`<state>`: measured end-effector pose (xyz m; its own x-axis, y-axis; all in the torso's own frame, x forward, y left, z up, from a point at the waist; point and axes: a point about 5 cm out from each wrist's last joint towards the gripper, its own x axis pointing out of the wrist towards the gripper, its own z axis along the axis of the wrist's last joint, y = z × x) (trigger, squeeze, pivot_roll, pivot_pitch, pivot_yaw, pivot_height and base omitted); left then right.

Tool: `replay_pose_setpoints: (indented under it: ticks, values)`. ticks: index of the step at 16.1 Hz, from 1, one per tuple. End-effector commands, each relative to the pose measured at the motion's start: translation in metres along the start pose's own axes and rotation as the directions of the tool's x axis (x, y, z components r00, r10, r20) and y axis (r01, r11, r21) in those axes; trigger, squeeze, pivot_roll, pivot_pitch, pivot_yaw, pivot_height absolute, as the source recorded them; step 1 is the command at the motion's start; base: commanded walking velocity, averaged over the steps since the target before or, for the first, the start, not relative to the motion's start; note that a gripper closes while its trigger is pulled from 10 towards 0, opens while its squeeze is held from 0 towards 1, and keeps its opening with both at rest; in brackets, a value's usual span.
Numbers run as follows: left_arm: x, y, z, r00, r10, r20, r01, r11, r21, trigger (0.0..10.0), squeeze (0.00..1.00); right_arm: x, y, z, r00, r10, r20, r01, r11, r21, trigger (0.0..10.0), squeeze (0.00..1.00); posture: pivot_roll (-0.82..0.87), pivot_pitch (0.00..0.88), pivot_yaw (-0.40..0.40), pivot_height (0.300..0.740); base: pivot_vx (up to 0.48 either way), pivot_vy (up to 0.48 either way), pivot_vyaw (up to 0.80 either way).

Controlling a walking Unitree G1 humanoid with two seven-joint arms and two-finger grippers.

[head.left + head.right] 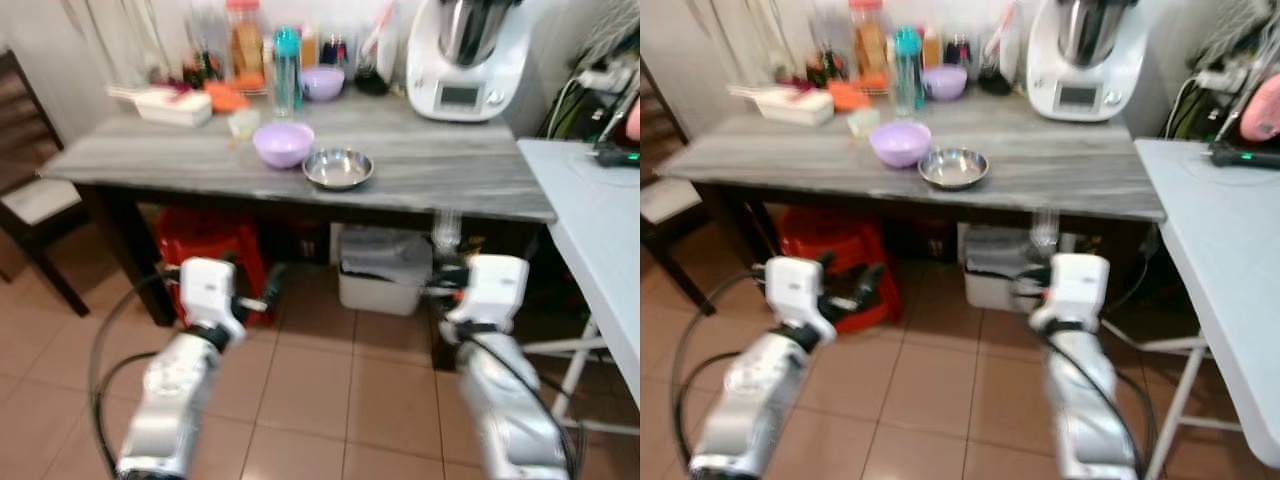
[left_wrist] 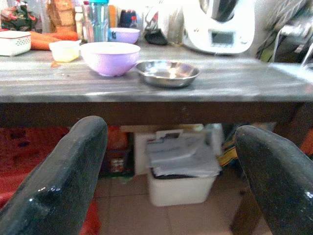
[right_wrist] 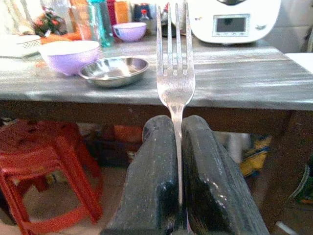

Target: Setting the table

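A purple bowl (image 1: 283,143) and a shallow steel dish (image 1: 338,167) sit side by side near the front edge of the grey wooden table (image 1: 450,180). My right gripper (image 3: 176,122) is shut on the handle of a metal fork (image 3: 175,73), which points forward with its tines away from me. The gripper is held a little above and in front of the table edge, to the right of the dish. My left gripper (image 2: 171,131) is open and holds nothing. It is in front of the table, a little higher than the tabletop.
A white kitchen machine (image 1: 462,60), a teal bottle (image 1: 287,68), a second purple bowl (image 1: 322,82) and a white container (image 1: 172,105) stand at the table's back. Under the table are a red stool (image 1: 205,245) and a white bin (image 1: 385,270). A dark chair (image 1: 30,190) is left, a white table (image 1: 600,240) right.
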<state>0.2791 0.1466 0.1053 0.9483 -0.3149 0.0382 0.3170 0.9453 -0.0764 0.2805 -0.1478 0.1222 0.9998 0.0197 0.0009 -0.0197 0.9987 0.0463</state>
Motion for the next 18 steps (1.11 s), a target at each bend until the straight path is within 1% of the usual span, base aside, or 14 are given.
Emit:
replay_pose_setpoints:
  ticks: [1,5,18]
  values:
    - [0.0043,-0.0076,0.0023,1.000,-0.026,0.009,0.026,1.000,-0.007,10.0,0.00,0.0007,-0.0102,0.0026,0.999,-0.034,0.010,0.034,0.999,-0.007,10.0,0.00,0.07,0.000,0.024,0.740,0.364,0.000,0.00]
    - [0.0043,-0.0075,0.0028,0.999,-0.033,0.011,0.033,0.999,-0.009,10.0,0.00,0.0028,-0.0082,0.0022,0.999,-0.034,0.005,0.034,0.999,0.004,10.0,0.00,0.07,0.000,0.023,0.740,0.376,0.000,0.00]
    - [0.0054,-0.0110,0.0033,0.999,-0.047,0.011,0.047,0.999,-0.017,10.0,0.00,0.0073,-0.0043,0.0014,1.000,-0.018,0.003,0.018,1.000,-0.005,10.0,0.00,0.07,0.000,0.025,0.740,0.398,0.000,0.00]
